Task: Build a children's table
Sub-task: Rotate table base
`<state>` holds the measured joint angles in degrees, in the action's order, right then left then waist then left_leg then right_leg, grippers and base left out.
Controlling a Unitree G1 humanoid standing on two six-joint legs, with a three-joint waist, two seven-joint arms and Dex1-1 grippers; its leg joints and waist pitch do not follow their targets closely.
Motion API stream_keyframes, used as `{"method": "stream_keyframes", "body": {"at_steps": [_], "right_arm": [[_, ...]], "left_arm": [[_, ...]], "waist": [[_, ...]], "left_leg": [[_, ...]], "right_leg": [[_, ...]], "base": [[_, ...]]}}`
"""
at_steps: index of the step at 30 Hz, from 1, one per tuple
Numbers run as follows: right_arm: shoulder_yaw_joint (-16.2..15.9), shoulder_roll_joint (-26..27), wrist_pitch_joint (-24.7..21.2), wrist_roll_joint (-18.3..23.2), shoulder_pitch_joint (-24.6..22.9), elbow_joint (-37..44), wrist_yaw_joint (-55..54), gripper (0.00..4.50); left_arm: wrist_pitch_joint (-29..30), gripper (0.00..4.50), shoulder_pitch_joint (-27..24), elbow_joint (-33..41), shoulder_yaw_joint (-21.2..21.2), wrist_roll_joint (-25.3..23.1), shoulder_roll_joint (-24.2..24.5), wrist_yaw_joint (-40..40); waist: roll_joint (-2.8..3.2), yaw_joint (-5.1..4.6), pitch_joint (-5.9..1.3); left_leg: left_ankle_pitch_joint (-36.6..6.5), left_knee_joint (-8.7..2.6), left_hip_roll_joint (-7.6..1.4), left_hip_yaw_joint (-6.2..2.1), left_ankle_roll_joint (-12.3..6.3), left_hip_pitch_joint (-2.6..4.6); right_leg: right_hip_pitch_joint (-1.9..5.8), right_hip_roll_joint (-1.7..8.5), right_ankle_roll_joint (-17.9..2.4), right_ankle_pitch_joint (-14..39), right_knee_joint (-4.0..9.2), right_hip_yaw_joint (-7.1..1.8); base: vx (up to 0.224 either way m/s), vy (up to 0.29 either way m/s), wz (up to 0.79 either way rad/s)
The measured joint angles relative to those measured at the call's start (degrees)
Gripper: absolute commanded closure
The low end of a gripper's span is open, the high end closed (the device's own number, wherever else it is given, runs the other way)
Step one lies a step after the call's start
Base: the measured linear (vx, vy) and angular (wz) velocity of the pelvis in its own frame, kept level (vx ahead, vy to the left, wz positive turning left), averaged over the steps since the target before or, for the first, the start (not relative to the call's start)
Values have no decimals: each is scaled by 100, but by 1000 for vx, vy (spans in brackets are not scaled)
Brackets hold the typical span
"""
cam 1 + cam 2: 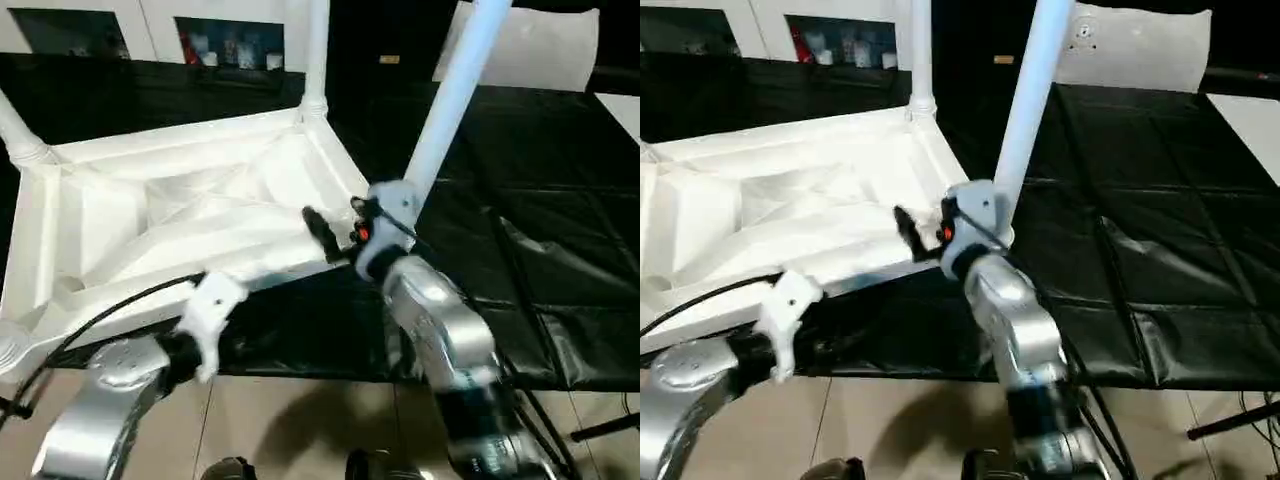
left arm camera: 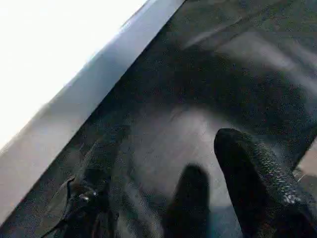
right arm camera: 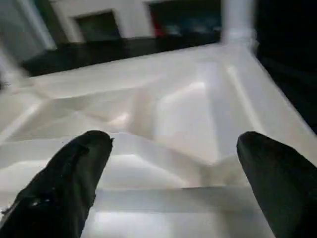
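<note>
The white table top (image 1: 190, 215) lies upside down on the black sheet, its X-ribbed underside facing up. One leg (image 1: 316, 50) stands upright in the far corner socket, and another leg (image 1: 15, 130) rises at the left. A third leg (image 1: 450, 95) leans rightward over the near right corner, its foot hidden behind my right wrist. My right gripper (image 3: 173, 148) is open beside that corner, with its fingers (image 1: 320, 232) reaching over the ribbed underside. My left gripper (image 2: 168, 163) is open and empty, low in front of the top's near edge (image 2: 74, 114).
A black sheet (image 1: 560, 250) covers the low work surface, with tan floor (image 1: 300, 410) in front. A white cabinet with glass doors (image 1: 230, 40) stands at the back. A white cushion-like object (image 1: 540, 45) sits at the back right. A black stand foot (image 1: 605, 430) shows at the lower right.
</note>
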<state>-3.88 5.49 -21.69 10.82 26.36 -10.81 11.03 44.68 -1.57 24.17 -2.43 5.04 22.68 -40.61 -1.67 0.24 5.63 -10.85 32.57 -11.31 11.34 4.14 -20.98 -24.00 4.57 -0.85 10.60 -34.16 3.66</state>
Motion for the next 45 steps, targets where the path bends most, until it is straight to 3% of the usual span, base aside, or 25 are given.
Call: {"method": "stream_keyframes", "body": {"at_steps": [6, 10, 15, 18, 21, 27, 30, 31, 33, 36, 40, 43, 45], "right_arm": [[488, -52, 349, -41, 555, -1035, -747, 0], [859, -345, 593, -13, 720, -1450, -1095, 0], [1175, -926, 892, -22, 761, -1903, -1166, 0], [1340, -1263, 1105, -45, 771, -2085, -1044, 0], [1380, -1439, 1193, -43, 749, -2066, -739, 0], [919, -1569, 1027, 90, 74, -1097, 234, 0], [376, -1673, 600, 603, -1004, 379, 1041, 0], [218, -1740, 428, 784, -1272, 642, 1292, 0], [42, -1884, 188, 1006, -1458, 983, 1575, 0], [-255, -2211, 90, 1239, -1732, 1700, 2090, 0], [-480, -2364, -313, 1567, -2154, 2406, 2561, 0], [-566, -2451, -522, 1600, -2193, 2575, 2674, 0], [-630, -2486, -571, 1582, -2189, 2634, 2656, 0]], "left_arm": [[445, 136, 19, 141, -1, -275, 146, 471], [309, 136, 99, 38, -38, -374, 94, 553], [90, 136, 262, -89, -62, -421, 57, 893], [-117, 136, 375, -211, -79, -492, -49, 1064], [-407, 136, 458, -348, -77, -557, -248, 1255], [-835, 129, 119, -164, 62, -409, -778, 1727], [-1824, 129, -1065, 299, 450, -355, -1360, 2249], [-2105, 129, -1450, 303, 533, -358, -1368, 2341], [-2507, 129, -1749, 315, 733, -340, -1447, 2406], [-3197, 129, -2248, 492, 947, -187, -1695, 2459], [-3982, 92, -2878, 515, 1014, -22, -2011, 2546], [-4273, 70, -2816, 421, 1168, -15, -2121, 2780], [-4361, 59, -2428, 134, 1502, 38, -2123, 2935]], "waist": [[0, 51, 0], [0, 220, 0], [1, 317, 1], [2, 293, 1], [3, 187, 0], [13, 54, -5], [22, 10, -10], [24, 15, -9], [28, 25, -6], [33, 75, -10], [32, 125, -11], [27, 161, -13], [21, 172, -17]], "left_leg": [[9, 8, -18, 0, 13, 1], [9, 37, -18, 0, 12, -1], [8, 94, -21, -1, 11, -4], [9, 113, -29, -2, 12, -6], [13, 119, -41, -2, 18, -7], [13, 112, -58, -7, 19, -14], [-16, 102, -64, -11, 15, -31], [-23, 105, -65, -16, 17, -33], [-22, 110, -66, -18, 18, -35], [-24, 105, -64, -20, 16, -11], [-25, 107, -59, -21, 14, -10], [-25, 107, -59, -26, 15, -8], [-24, 106, -60, -36, 16, -6]], "right_leg": [[0, -16, -4, -4, -10, 4], [4, -12, -8, -9, -27, 3], [6, -5, -7, -10, -74, -2], [4, -11, 6, -22, -83, -4], [1, -23, 9, -34, -84, -4], [-5, -45, 10, -32, -81, -1], [5, -54, 21, -3, -59, 0], [2, -58, 24, 6, -58, 1], [-14, -57, 19, -1, -54, 3], [28, -55, 54, 0, -11, 4], [40, -59, 73, -12, 22, -6], [41, -62, 76, -14, 21, -8], [43, -73, 78, -16, 17, -10]], "base": [[0, 0, 0], [0, 0, 0], [0, 0, 0], [0, 0, 0], [0, 0, 0], [0, 0, 0], [0, 0, 0], [0, 0, 0], [0, 0, 0], [0, 0, 0], [0, 0, 0], [0, 0, 0], [0, 0, 0]]}}
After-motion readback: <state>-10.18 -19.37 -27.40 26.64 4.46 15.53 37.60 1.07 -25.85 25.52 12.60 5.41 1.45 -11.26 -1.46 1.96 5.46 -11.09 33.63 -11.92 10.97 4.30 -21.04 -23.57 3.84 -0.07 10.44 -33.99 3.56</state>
